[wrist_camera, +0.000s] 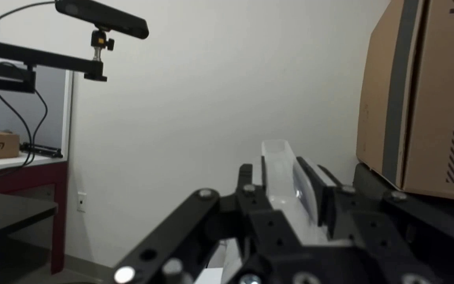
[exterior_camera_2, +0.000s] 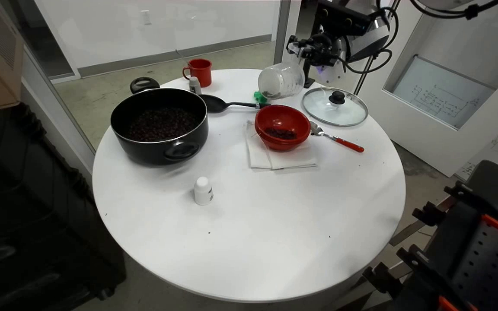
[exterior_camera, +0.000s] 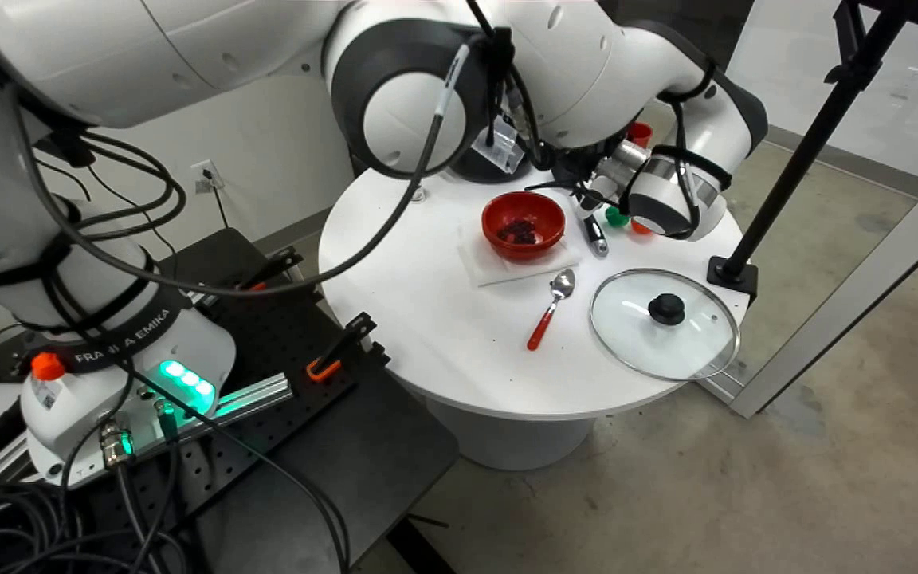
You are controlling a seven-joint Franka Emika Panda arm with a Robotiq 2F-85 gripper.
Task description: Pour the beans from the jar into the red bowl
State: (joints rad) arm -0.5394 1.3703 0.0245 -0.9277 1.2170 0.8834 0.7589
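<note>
The clear jar (exterior_camera_2: 281, 81) hangs above the table beyond the red bowl in an exterior view. It is tipped on its side, with small dark specks along its lower edge. My gripper (exterior_camera_2: 301, 52) is shut on its handle. In the wrist view the pale handle (wrist_camera: 280, 177) sits between the fingers of the gripper (wrist_camera: 281, 163). The red bowl (exterior_camera_2: 281, 113) stands on a white napkin with some dark beans at its bottom. It also shows in an exterior view (exterior_camera: 523, 253). The arm hides most of the jar there.
A black pot (exterior_camera_2: 158, 150) with dark beans stands beside the bowl. A black ladle (exterior_camera_2: 215, 104), red cup (exterior_camera_2: 200, 73), white shaker (exterior_camera_2: 203, 192), glass lid (exterior_camera_2: 324, 112) and red-handled spoon (exterior_camera_2: 344, 142) lie around. A green object (exterior_camera_2: 259, 97) is below the jar. A cardboard box (wrist_camera: 432, 98) is at right in the wrist view.
</note>
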